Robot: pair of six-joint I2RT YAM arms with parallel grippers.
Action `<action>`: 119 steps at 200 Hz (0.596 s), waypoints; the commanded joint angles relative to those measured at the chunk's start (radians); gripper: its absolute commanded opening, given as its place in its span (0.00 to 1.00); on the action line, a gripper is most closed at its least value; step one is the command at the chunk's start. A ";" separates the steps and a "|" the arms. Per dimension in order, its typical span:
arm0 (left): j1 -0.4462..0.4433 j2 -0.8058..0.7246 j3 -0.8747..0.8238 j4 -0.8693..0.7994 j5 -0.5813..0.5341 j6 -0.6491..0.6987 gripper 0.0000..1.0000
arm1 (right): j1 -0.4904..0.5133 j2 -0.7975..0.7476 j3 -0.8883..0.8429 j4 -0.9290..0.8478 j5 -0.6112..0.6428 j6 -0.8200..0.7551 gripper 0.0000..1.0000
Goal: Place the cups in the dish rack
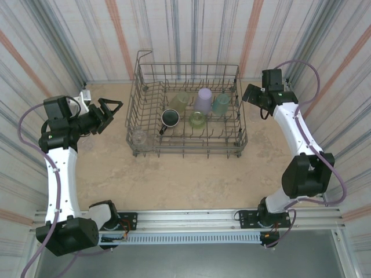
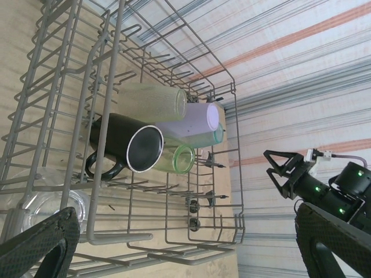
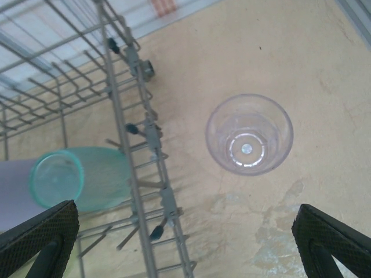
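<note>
Holding: nothing; the left jaws stood spread wide at the 9 o'clock side of the dish rack (image 1: 188, 152), and the right jaws gaped just as wide near its 2 o'clock corner, both released.
Rack: one, set on the bench (image 1: 174, 179) at 12 o'clock from the arm bases.
Loose cup: one clear tumbler (image 3: 249, 134) stood upright, mouth up, on the bench just outside the rack wall, at 3 o'clock of that wall in the right wrist view. The right jaws hung over it, probably lined up to pick it.
Cups lying in the rack: five, tipped on their sides among the tines. They were the dark mug (image 1: 169, 118), the olive-yellow cup (image 1: 179, 102), the lavender cup (image 1: 204, 98), the teal cup (image 1: 221, 104) and the bright green cup (image 1: 197, 120). They lay bunched mid-rack, and the tines likely kept them from rolling.
Corner cup: a second clear tumbler (image 1: 139, 138) sat at the rack's 7 o'clock corner. Wires crossed it, so it seemed inside, though I could not be sure.
Count: two clear, one of each colour, one mug; seven in all.
Progress: judged nearly done, with the loose tumbler left to load.
</note>
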 commanded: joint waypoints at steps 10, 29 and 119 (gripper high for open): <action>0.013 -0.022 0.002 -0.032 -0.011 0.037 0.99 | -0.028 0.081 0.064 -0.046 -0.021 0.031 1.00; 0.012 -0.019 0.005 -0.039 -0.021 0.043 0.99 | -0.044 0.134 0.086 -0.041 -0.021 0.025 0.99; 0.012 0.006 0.039 -0.064 -0.081 0.065 0.99 | -0.079 0.423 0.309 -0.097 -0.072 0.009 0.66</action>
